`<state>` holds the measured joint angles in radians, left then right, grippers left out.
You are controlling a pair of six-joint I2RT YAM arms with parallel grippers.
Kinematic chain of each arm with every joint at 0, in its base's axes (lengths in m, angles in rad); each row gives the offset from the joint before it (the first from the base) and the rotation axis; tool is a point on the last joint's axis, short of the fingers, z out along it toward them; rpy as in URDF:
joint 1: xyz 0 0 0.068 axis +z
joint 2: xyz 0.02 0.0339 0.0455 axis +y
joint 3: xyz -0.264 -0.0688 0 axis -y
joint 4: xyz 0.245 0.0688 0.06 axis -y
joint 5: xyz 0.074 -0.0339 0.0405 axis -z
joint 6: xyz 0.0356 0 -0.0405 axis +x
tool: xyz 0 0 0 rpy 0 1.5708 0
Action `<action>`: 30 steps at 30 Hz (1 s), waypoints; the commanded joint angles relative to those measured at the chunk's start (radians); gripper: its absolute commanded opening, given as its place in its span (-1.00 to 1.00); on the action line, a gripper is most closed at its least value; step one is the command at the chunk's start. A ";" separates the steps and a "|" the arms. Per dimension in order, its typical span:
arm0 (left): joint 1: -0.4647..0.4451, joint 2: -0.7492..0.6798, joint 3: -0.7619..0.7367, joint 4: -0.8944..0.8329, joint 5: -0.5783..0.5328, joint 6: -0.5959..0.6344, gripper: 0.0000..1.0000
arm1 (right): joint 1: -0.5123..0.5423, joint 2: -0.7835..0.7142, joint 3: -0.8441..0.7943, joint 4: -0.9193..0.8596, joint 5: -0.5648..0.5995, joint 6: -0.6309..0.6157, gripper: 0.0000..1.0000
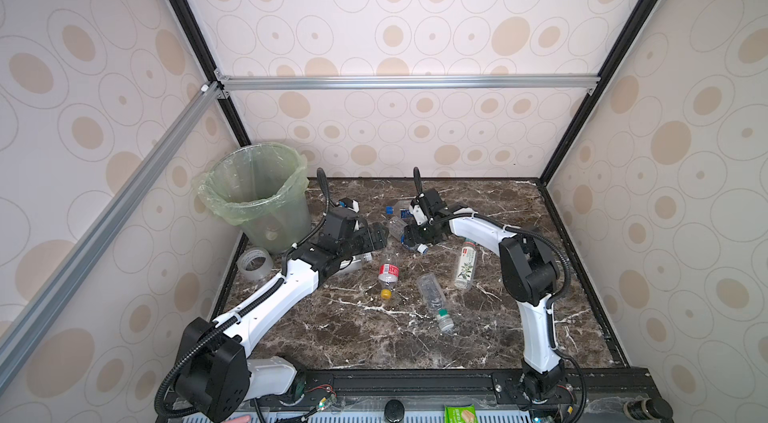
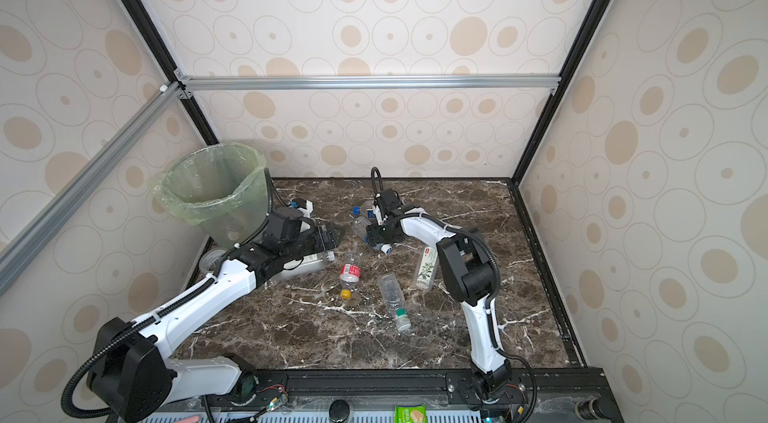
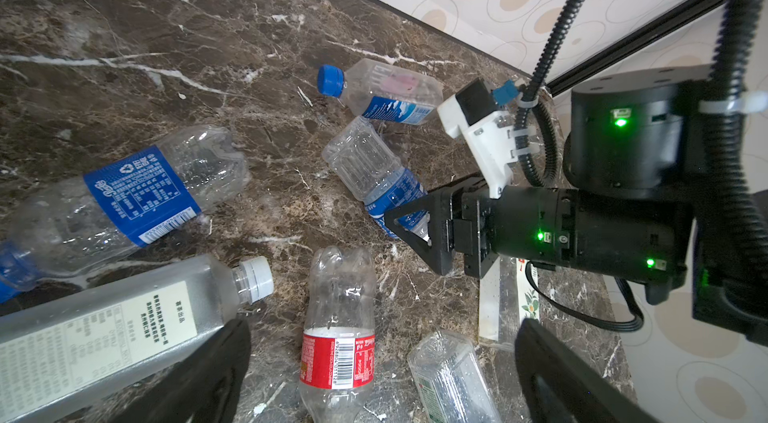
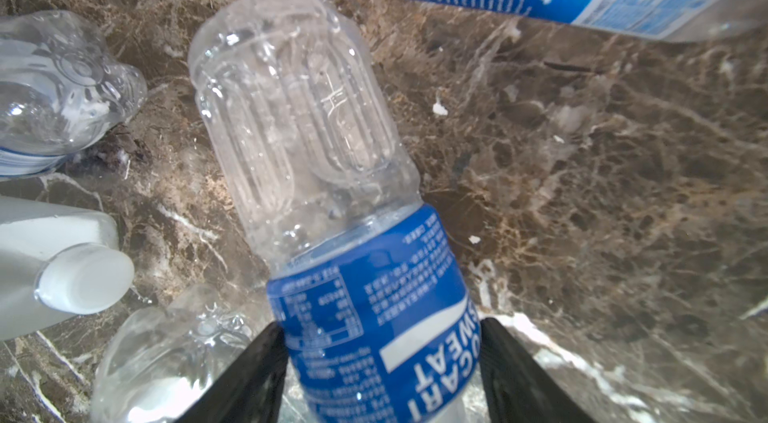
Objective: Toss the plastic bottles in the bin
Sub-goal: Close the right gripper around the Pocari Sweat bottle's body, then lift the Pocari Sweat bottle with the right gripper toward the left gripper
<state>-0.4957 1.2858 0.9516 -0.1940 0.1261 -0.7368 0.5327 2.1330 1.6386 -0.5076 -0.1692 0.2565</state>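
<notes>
The bin (image 1: 257, 192), translucent with a pale green liner, stands at the back left. Several plastic bottles lie on the marble table (image 1: 353, 337). My right gripper (image 4: 380, 342) is shut on a clear bottle with a blue label (image 4: 299, 109), both fingers pressed on the label; the bottle lies low at the table's middle (image 1: 397, 225). My left gripper (image 3: 384, 342) hangs open above a red-labelled bottle (image 3: 338, 358), holding nothing. Beside that one lie a green-capped bottle (image 1: 434, 302) and a white-labelled one (image 1: 465, 265). A blue-capped bottle (image 3: 386, 92) lies behind the right gripper.
A clear tape roll (image 1: 254, 263) lies in front of the bin by the left wall. A square bottle with a white cap (image 3: 124, 317) and a crushed blue-labelled bottle (image 3: 137, 196) lie under the left arm. A green packet (image 1: 459, 414) sits on the front rail.
</notes>
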 commanded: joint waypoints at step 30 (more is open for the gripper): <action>-0.009 0.002 -0.022 0.071 0.016 -0.067 0.98 | 0.007 -0.086 -0.063 -0.009 -0.042 0.024 0.27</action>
<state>-0.4957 1.2869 0.9306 -0.1513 0.1345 -0.7734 0.5331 2.1300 1.5913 -0.5140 -0.1925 0.2630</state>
